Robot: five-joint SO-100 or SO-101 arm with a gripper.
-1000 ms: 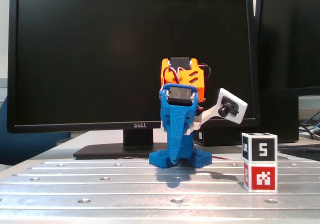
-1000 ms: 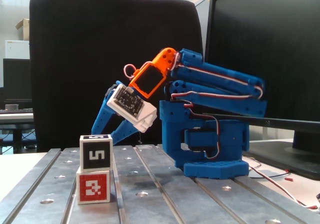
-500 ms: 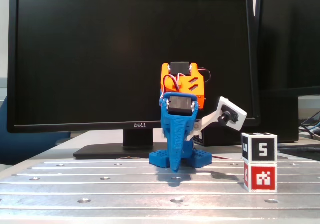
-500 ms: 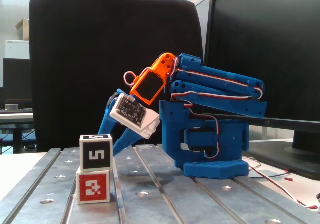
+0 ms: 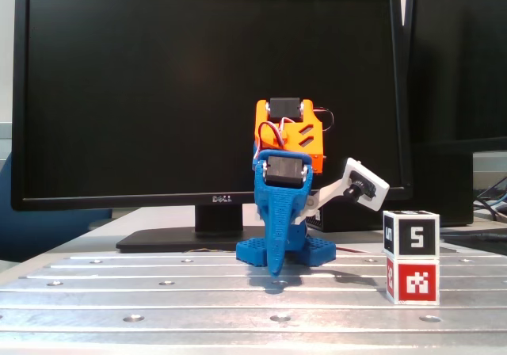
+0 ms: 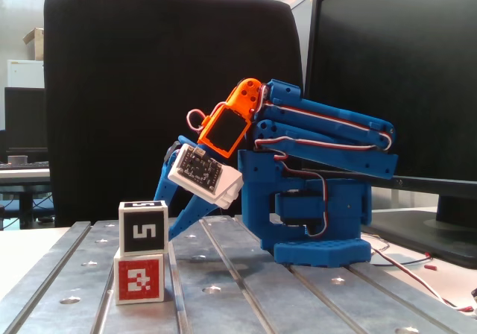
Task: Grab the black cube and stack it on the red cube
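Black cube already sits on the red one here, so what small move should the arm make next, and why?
Probably just finish folding back to rest. The black cube sits squarely on the red cube, and the end effector hangs empty, apart from the stack, tip low over the metal table. Nothing is left to place; I would avoid any swing toward the stack.

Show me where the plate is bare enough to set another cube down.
In a fixed view, the slotted metal plate is bare left of the arm's blue base, and across the front strip. It is crowded at right, where the black cube sits on the red cube, and under the lowered gripper.
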